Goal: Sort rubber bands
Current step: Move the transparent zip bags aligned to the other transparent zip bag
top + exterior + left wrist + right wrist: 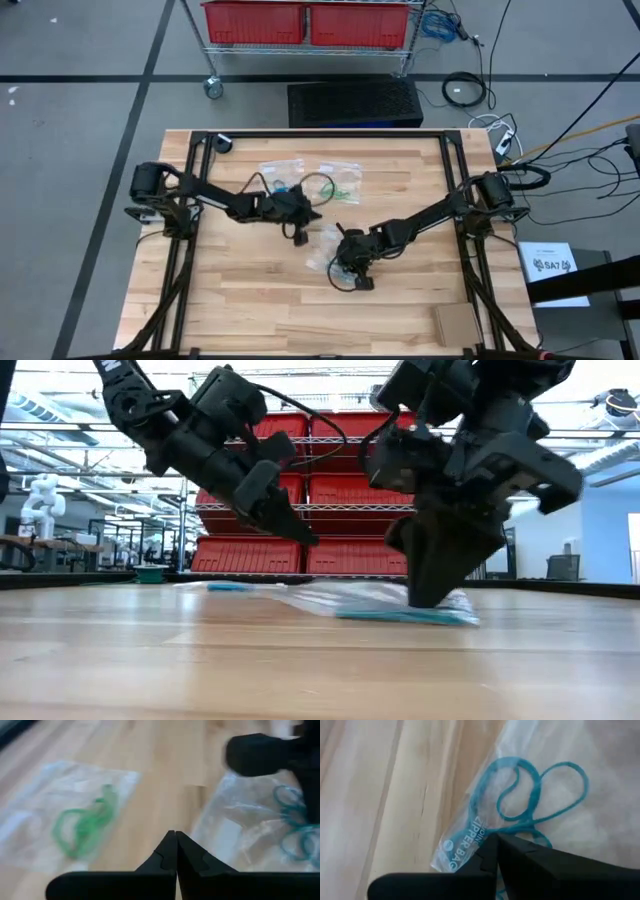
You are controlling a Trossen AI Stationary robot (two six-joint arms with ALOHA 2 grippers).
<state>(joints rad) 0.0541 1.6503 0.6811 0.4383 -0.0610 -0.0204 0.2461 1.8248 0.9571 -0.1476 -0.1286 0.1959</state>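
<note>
Blue rubber bands [530,790] lie inside a clear zipper bag [470,837] that rests flat on the table's middle [400,605]. My right gripper [495,839] is shut, its tips down on that bag [322,245]. A second clear bag holds green rubber bands [85,827], farther back on the table [343,185]. A third bag [280,172] lies beside it. My left gripper [175,836] is shut and holds nothing. It hangs slanting down above the table [300,535], between the green bag and the blue one [295,830]. My right gripper has its shut fingertips [432,595] on the clear bag near its printed zipper end [476,831], slanting down from above. The bag lies flat on the table. Whether a layer of it is pinched between the fingers cannot be told.
Black frame rails [195,200] run along the table's left and right sides. A cardboard piece [455,322] lies near the front right corner, and a small dark round thing [222,143] at the far left. A cart with red bins [305,20] stands beyond the far edge.
</note>
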